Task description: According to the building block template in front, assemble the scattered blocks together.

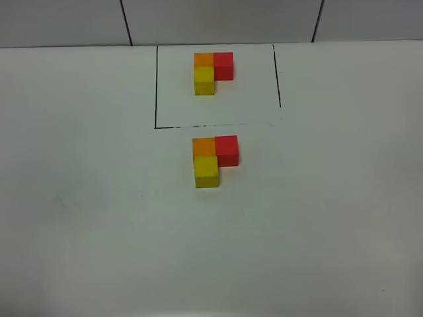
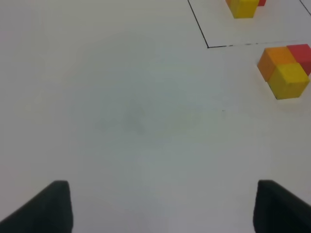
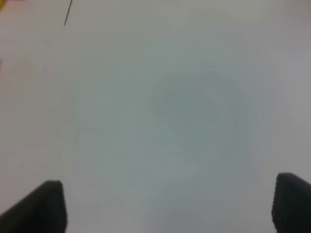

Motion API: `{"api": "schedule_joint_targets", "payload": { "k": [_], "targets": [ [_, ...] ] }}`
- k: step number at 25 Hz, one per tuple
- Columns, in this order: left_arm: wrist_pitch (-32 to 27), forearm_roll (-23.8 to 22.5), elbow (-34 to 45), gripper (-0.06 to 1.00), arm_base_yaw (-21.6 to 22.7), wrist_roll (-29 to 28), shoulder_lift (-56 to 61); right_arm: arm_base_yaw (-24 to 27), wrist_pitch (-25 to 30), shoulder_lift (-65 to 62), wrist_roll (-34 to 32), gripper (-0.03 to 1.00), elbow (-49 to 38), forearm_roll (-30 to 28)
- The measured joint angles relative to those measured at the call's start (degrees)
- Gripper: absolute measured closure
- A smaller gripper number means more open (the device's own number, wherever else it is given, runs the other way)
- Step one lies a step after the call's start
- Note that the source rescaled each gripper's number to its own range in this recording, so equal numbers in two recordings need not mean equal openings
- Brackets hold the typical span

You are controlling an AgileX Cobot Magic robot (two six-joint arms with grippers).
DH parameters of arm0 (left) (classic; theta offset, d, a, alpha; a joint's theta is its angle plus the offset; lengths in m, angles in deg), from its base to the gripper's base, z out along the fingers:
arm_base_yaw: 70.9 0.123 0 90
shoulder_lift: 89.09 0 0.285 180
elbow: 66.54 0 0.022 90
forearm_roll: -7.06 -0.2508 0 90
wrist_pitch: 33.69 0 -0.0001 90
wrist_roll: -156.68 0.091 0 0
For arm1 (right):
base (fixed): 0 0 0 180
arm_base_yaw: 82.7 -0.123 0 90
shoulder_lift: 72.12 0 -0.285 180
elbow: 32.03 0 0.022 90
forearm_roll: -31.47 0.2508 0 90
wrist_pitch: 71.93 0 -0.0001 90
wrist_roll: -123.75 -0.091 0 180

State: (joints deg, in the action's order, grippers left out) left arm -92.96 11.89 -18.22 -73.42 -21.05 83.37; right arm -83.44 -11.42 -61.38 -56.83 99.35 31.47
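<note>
White worktop (image 1: 79, 198) fills the exterior high view; neither arm shows in it. Building block template (image 1: 213, 71) sits in the upper centre of that frame: orange cube at the corner, red cube touching it on the right, yellow cube touching it on the near side, all inside a thin black drawn frame (image 1: 156, 86) whose near line is faint and broken. Just below the frame's near line, at frame centre, lie the scattered blocks (image 1: 214, 160), now joined: orange cube (image 1: 203, 146) at the corner, red cube (image 1: 227, 150) touching its right side, yellow cube (image 1: 207, 172) touching its near side, the same L as the template. Left wrist view: left tool (image 2: 163, 206) open, its two dark fingertips (image 2: 46, 208) well apart at the lower corners, nothing between them, bare worktop beneath; the assembled L appears at the right edge of this frame, the template's yellow cube at the top edge. Right wrist view: blurred; right tool (image 3: 170, 208) open, dark fingertips (image 3: 41, 206) at the lower corners, holding nothing, over bare worktop; a short black line at upper left
</note>
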Motion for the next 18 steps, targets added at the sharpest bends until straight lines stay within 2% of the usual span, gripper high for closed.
{"api": "schedule_joint_targets", "payload": {
  "k": [18],
  "targets": [
    [0.0, 0.0, 0.0, 0.15, 0.0, 0.0, 0.0, 0.0, 0.0, 0.0, 0.0, 0.17, 0.0, 0.0]
  ]
}}
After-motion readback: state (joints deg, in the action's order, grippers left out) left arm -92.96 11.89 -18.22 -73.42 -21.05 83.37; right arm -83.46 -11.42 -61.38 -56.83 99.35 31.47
